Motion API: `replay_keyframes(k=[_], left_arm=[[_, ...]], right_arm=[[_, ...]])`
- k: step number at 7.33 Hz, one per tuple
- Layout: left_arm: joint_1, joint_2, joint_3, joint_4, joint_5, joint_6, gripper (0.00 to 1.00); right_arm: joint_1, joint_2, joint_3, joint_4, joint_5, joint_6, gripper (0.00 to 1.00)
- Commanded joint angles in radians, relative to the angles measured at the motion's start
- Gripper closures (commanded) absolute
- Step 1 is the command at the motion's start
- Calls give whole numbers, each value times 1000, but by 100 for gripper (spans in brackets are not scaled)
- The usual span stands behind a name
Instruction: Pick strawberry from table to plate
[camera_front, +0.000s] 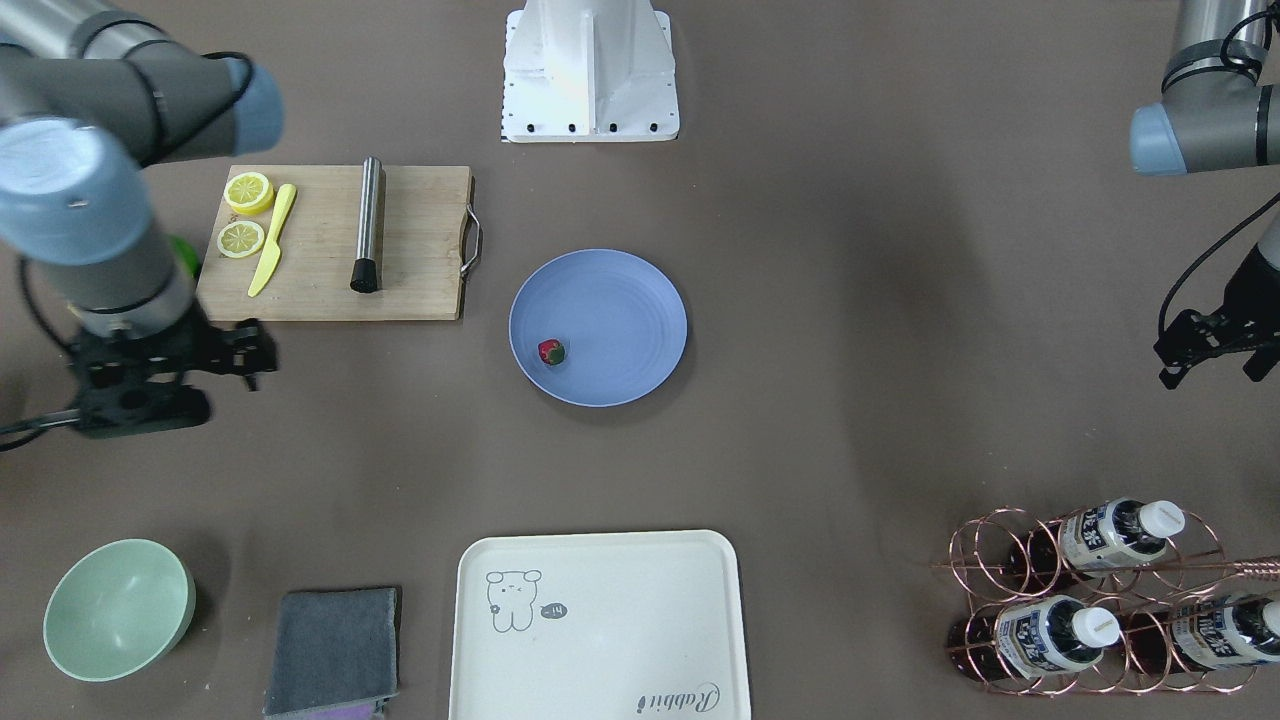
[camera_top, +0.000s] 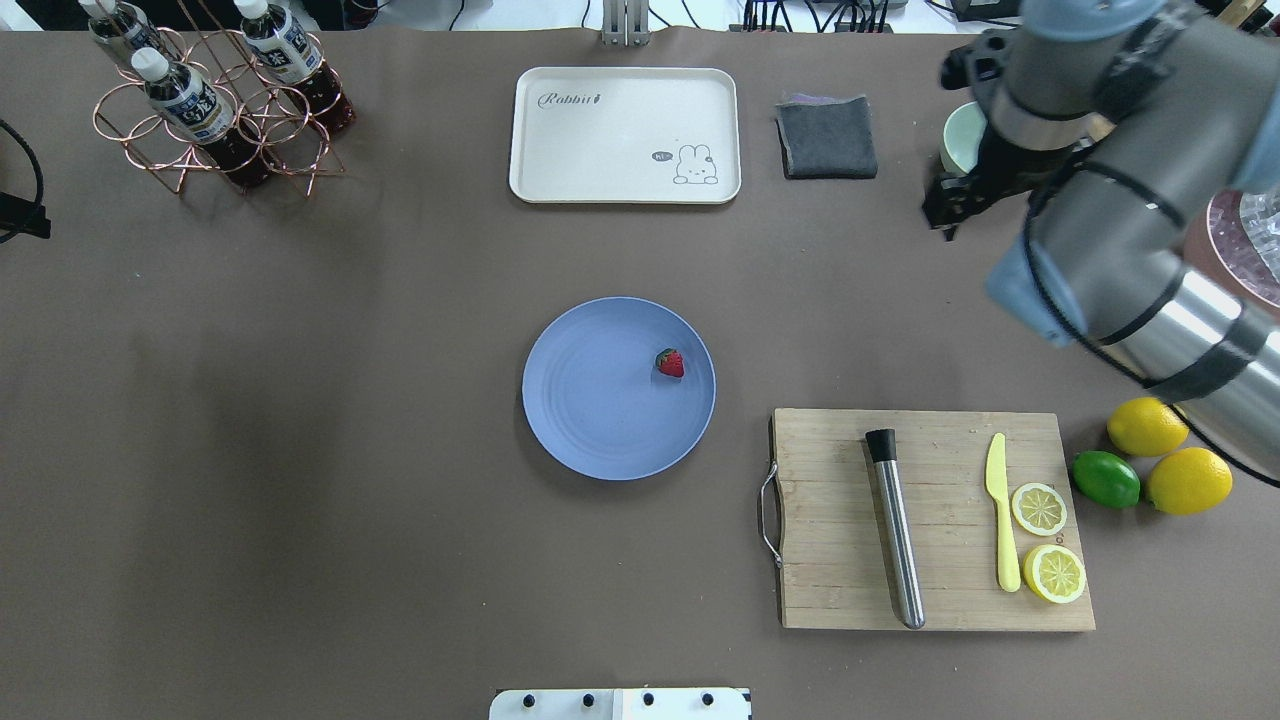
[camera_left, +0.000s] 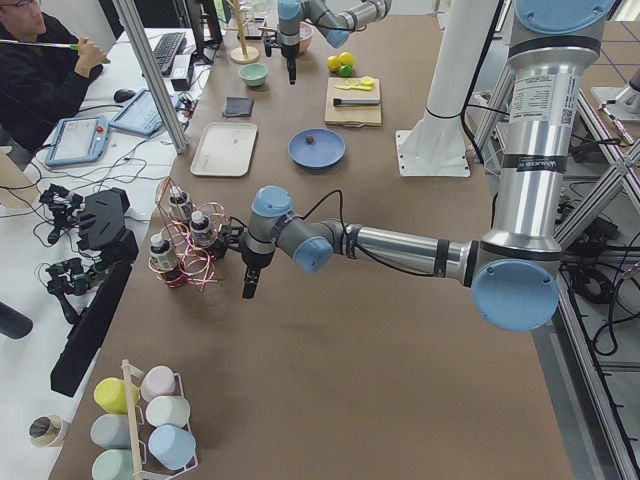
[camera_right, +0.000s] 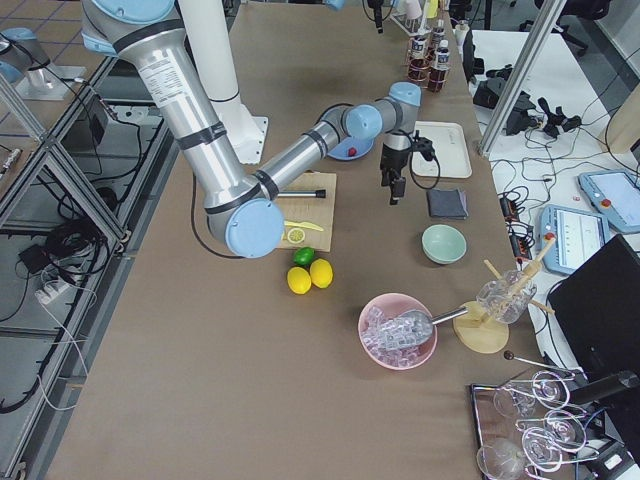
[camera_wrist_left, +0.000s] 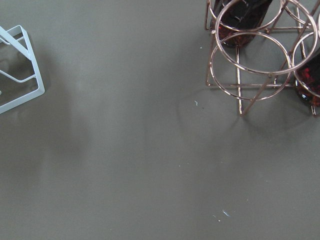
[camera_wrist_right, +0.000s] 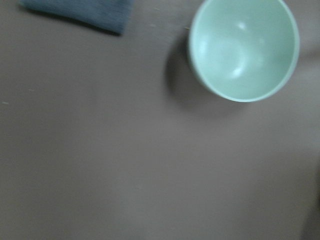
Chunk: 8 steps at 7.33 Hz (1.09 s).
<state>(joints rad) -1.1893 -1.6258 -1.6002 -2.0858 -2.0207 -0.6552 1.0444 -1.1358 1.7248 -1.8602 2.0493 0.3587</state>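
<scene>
The small red strawberry (camera_top: 670, 362) lies on the round blue plate (camera_top: 600, 420), near the rim on the right arm's side; it also shows as strawberry (camera_front: 551, 351) on plate (camera_front: 620, 320). The plate rests mid-way across the grey-brown table (camera_top: 300, 450). My right gripper (camera_top: 942, 215) hangs well away from the plate, near the mint bowl, and its fingers look parted with nothing held. My left gripper (camera_front: 1168, 368) hovers far off beside the bottle rack; it is wide open.
A wooden cutting board (camera_top: 840, 590) carries a steel rod, a yellow knife and two lemon slices, with lemons (camera_top: 1147, 426) and a lime beside it. A cream tray (camera_top: 600, 140), grey cloth (camera_top: 826, 138), mint bowl (camera_wrist_right: 243, 48) and copper bottle rack (camera_top: 215, 140) line the far edge.
</scene>
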Motion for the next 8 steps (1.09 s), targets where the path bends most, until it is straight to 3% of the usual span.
replay_keyframes(k=[1,2,3,4,5,8], left_arm=[[-108,20,14,7,-134,2,2],[-198,17,17,66,-247,53,2],[-287,4,11,182,-275,224,2],[-333,-12,14,279,-268,405,2],[-346,-17,20,321,-263,463,2],[-348,-3,28,323,-248,463,2]], right_arm=[[231,-186,-2,7,108,-312,0],[297,-241,-2,36,136,-345,0],[331,-283,-4,56,141,-389,0],[348,-301,-4,58,141,-394,0],[355,-323,-5,58,143,-388,0],[428,-392,2,62,213,-415,0]])
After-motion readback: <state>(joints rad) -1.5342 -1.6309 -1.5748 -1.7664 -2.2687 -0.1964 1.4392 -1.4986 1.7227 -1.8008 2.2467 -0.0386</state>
